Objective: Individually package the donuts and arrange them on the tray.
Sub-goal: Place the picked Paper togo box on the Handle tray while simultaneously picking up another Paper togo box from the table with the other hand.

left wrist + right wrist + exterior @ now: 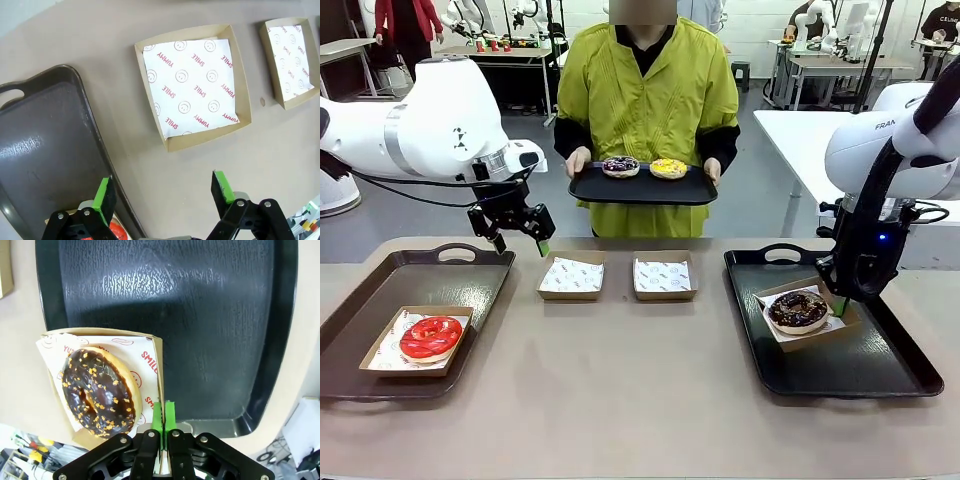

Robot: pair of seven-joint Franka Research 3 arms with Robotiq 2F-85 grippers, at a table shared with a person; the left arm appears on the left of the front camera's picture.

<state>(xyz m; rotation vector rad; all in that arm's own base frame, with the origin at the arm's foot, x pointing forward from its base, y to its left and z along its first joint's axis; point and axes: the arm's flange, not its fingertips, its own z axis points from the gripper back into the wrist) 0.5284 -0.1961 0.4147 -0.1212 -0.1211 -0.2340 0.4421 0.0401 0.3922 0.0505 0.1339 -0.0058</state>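
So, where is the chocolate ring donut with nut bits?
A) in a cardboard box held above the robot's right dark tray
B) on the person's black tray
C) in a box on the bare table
A: the chocolate donut sits in a brown cardboard box held above the right dark tray; the right gripper pinches its wall.

Landmark = held tray. On it, unboxed, flat, side by side: dark sprinkled donut on the left, yellow-iced donut just beside. Red-glazed donut: flat in an open paper-lined box, nearer the camera, well left of it. Chocolate nut donut: flat in a second box, nearer, to its right.
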